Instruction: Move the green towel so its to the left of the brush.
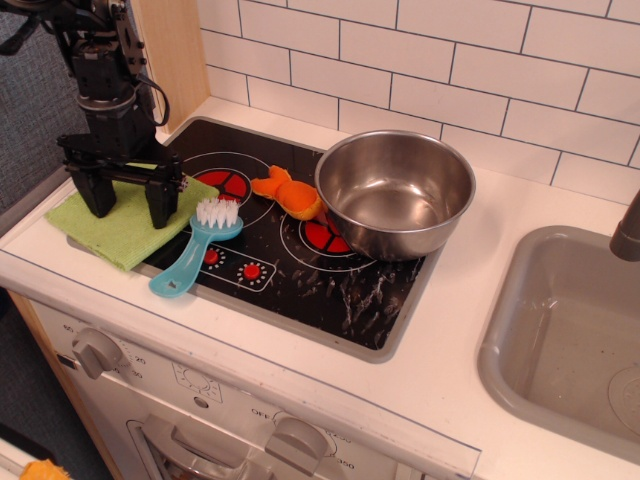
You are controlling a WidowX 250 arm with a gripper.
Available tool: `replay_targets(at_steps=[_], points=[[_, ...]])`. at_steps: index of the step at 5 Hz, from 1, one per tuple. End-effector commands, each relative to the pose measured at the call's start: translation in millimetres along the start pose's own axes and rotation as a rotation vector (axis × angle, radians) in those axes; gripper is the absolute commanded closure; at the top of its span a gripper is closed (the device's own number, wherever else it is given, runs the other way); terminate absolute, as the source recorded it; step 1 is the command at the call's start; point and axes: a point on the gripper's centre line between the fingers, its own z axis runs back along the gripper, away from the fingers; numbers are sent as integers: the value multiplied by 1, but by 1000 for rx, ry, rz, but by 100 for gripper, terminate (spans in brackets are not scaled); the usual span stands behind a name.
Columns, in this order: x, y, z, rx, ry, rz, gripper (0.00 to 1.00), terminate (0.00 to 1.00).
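Note:
The green towel lies flat at the front left, half on the stove's left edge and half on the white counter. The light-blue brush with white bristles lies on the stove just right of the towel. My gripper stands upright over the towel with its two black fingers spread apart, tips down at the cloth's surface. Whether the tips touch the cloth I cannot tell.
An orange toy lies on the black stove top left of the steel bowl. A grey sink is at the right. A wooden panel and a tiled wall stand behind. Oven knobs are on the front.

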Motion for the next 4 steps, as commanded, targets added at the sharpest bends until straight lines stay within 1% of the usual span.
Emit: replay_targets(at_steps=[1, 2, 3, 4], points=[[4, -6, 32, -3, -100, -56, 0, 0], [5, -6, 53, -15, -160, -72, 0, 0], [2, -7, 69, -26, -195, -97, 0, 0], [1, -9, 76, -32, -200, -118, 0, 0]])
